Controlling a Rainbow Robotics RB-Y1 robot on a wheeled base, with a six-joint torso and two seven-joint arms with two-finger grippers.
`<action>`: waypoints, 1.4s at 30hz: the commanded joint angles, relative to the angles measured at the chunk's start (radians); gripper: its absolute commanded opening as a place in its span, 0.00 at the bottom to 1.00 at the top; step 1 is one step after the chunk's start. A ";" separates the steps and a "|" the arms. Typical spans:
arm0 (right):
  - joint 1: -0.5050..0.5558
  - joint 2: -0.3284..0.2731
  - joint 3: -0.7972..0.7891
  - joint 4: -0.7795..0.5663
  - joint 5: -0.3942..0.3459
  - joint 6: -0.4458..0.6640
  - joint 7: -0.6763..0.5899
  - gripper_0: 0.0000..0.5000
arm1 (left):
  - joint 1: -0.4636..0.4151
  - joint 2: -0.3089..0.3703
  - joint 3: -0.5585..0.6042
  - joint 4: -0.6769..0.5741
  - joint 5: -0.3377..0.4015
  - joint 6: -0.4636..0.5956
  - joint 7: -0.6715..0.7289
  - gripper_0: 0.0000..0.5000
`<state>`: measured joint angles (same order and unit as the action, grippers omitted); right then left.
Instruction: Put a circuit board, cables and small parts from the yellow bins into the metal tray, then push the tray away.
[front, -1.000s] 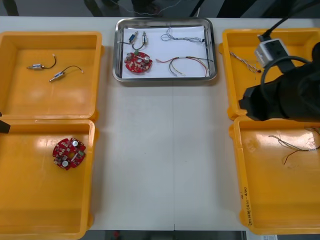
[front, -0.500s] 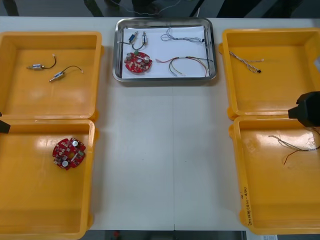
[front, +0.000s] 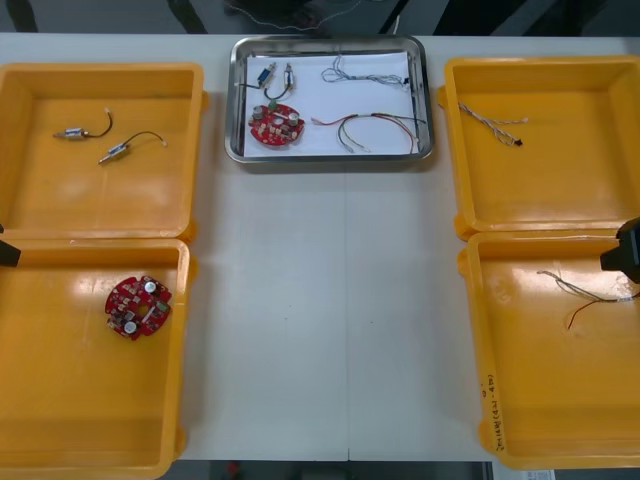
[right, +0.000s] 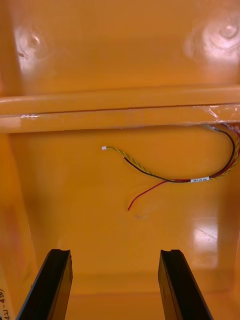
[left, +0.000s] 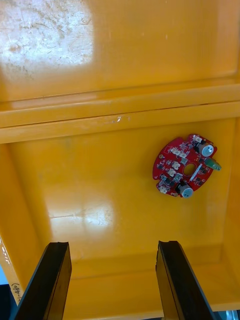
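Two tools, both wide open, at the sides of the tabletop (front: 320, 300).
The left tool (left: 112, 245) hangs over the near left yellow bin (front: 80, 400), where a red circuit board (left: 187, 166) lies. The right tool (right: 115, 252) hangs over the near right yellow bin (front: 560, 400), which has a red and yellow cable (right: 192, 181). The metal tray (front: 330, 158) sits far, in the middle, holding another circuit board (front: 275, 125), cables (front: 370, 128) and small metal parts (front: 278, 75).

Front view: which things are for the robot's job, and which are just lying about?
For the job: metal tray holding a circuit board, cables and small metal parts; left gripper and right gripper, open over the near yellow bins.
Lying about in bins: spare circuit board, two spare parts, twisted cable, red and yellow cable.
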<state>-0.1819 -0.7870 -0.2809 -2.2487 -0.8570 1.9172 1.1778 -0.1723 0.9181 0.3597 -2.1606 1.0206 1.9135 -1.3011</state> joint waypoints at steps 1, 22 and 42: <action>0.021 -0.037 -0.034 0.012 0.004 0.003 -0.003 1.00 | 0.014 0.044 0.028 -0.025 -0.004 0.006 -0.024 1.00; 0.021 -0.051 -0.035 0.014 -0.002 0.003 -0.013 1.00 | 0.014 0.044 0.028 -0.025 -0.004 0.006 -0.024 1.00; 0.021 -0.051 -0.035 0.014 -0.002 0.003 -0.013 1.00 | 0.014 0.044 0.028 -0.025 -0.004 0.006 -0.024 1.00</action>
<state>-0.1743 -0.7976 -0.2810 -2.2295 -0.8548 1.9172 1.1778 -0.1723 0.9181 0.3597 -2.1606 1.0206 1.9135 -1.3011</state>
